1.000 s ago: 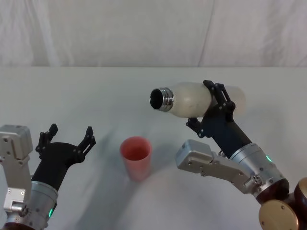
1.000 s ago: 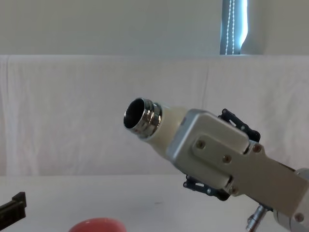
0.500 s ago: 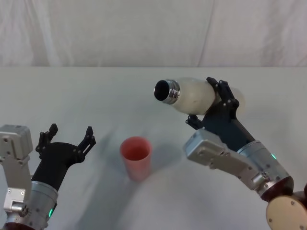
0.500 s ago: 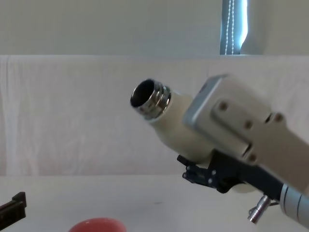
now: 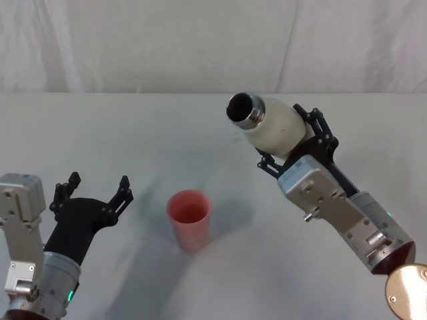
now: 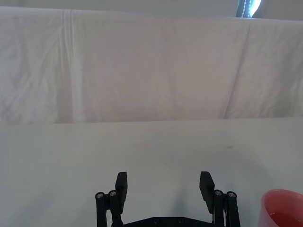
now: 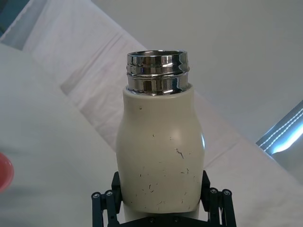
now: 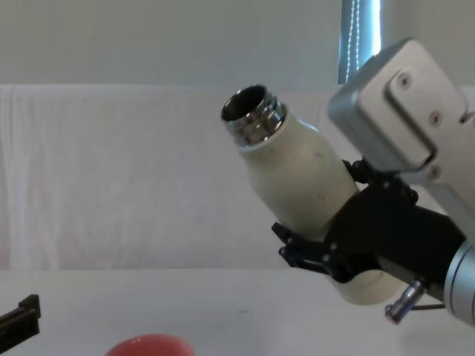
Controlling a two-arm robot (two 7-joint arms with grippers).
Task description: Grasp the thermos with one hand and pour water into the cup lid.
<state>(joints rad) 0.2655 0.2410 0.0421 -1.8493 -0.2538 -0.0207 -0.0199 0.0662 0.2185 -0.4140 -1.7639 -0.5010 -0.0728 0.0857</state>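
The thermos (image 5: 275, 127) is a cream-white bottle with an open steel neck. It is held in the air, tilted, with its mouth pointing up and to the left, to the right of and above the cup lid (image 5: 189, 217). My right gripper (image 5: 291, 143) is shut on the thermos around its lower body; the right wrist view shows its black fingers (image 7: 106, 201) on both sides of the thermos (image 7: 161, 156). The salmon-pink cup lid stands upright and open on the table. My left gripper (image 5: 97, 183) rests open at the near left, well left of the cup lid.
The table top is bare and white, and a white curtain (image 5: 200, 40) hangs along its far edge. In the chest view the thermos (image 8: 297, 178) is high above the cup lid's rim (image 8: 148, 346).
My right gripper has rotated the thermos from nearly level to tilted upward, its neck rising and swinging right, away from above the cup lid. The left gripper and the cup lid have not moved.
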